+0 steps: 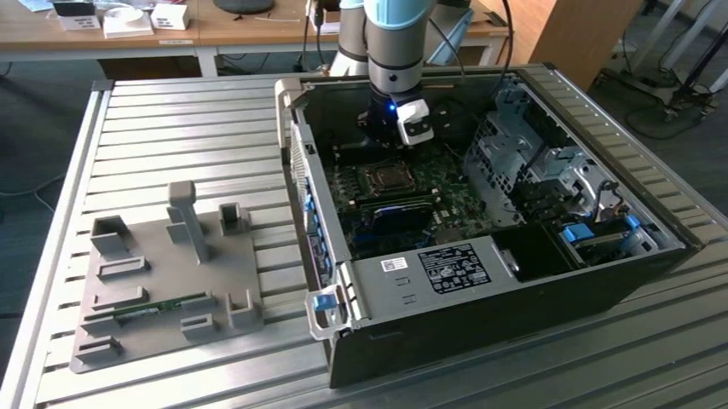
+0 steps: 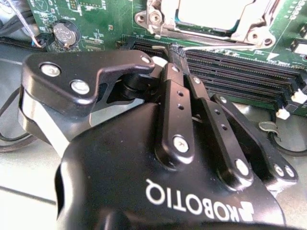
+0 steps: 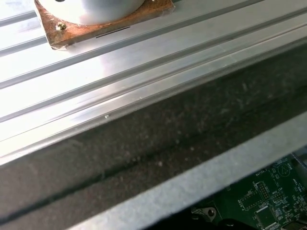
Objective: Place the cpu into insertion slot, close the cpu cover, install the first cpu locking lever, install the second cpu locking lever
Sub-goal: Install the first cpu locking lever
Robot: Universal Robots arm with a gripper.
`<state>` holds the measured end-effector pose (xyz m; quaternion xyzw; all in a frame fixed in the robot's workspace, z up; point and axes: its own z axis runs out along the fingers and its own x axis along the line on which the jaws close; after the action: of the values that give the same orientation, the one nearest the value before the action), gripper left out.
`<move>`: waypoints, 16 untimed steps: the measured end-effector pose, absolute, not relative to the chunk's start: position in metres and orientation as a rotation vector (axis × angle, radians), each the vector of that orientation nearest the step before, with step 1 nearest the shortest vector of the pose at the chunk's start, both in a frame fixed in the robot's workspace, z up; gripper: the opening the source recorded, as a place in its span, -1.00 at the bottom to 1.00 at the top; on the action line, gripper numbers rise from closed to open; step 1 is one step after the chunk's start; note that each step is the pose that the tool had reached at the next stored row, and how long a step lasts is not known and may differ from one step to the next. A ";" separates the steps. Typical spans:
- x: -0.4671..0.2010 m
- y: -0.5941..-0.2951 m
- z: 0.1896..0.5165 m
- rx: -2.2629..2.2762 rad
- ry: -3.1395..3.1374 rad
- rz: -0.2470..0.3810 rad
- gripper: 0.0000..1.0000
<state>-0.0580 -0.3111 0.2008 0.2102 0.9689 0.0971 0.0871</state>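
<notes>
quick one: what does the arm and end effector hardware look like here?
The arm is grey tube with a light-blue joint cap. At its wrist sits a small white block and a blue light. The end effector is glossy black, with linked finger bars fixed by silver screws and white lettering on its body. A black cable runs beside the arm.

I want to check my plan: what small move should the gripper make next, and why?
Probably ease the gripper slightly toward the thin locking lever beside the cpu cover: the cpu already sits under it, and the closed tips hover just short of that lever.
</notes>
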 end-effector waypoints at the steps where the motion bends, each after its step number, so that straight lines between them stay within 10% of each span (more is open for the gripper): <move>1: -0.058 -0.311 0.201 0.626 2.886 0.289 -0.79; 16: -0.058 -0.314 0.197 0.624 2.886 0.277 -0.79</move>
<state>-0.0581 -0.3137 0.1970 0.2098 0.9693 0.0930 0.0880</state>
